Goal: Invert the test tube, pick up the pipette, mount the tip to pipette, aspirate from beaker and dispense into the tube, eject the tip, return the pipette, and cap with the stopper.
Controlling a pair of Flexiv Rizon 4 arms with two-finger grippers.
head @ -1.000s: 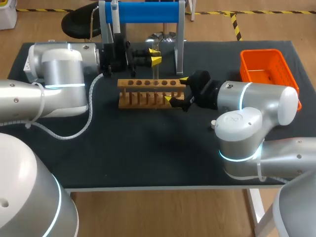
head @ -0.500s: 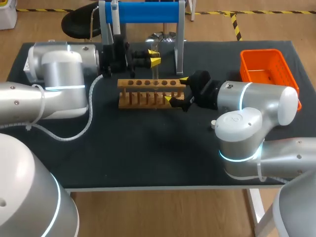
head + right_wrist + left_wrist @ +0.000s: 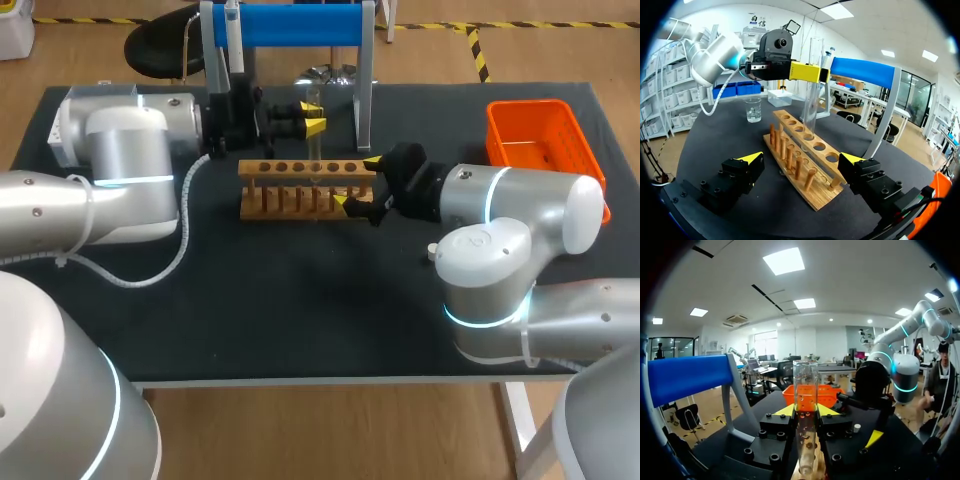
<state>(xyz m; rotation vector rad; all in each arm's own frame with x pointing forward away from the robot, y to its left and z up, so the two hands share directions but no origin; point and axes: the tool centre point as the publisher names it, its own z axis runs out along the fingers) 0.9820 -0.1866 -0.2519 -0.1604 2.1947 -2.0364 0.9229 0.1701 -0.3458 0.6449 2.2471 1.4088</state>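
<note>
Head view: pinching clear glass test tube (image 3: 315,145) upright w/ left jaws over light wooden rack (image 3: 290,195), already turned mouth up, w/ right jaws spread astride rack end, prob. bracing.

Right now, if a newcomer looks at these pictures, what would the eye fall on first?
First, the clear test tube, held upright by the left pincer over the wooden rack at the middle of the table. Next, the right pincer, open, its yellow-tipped fingers on either side of the rack's right end. The bright orange basket at the table's far right corner also stands out.
</note>
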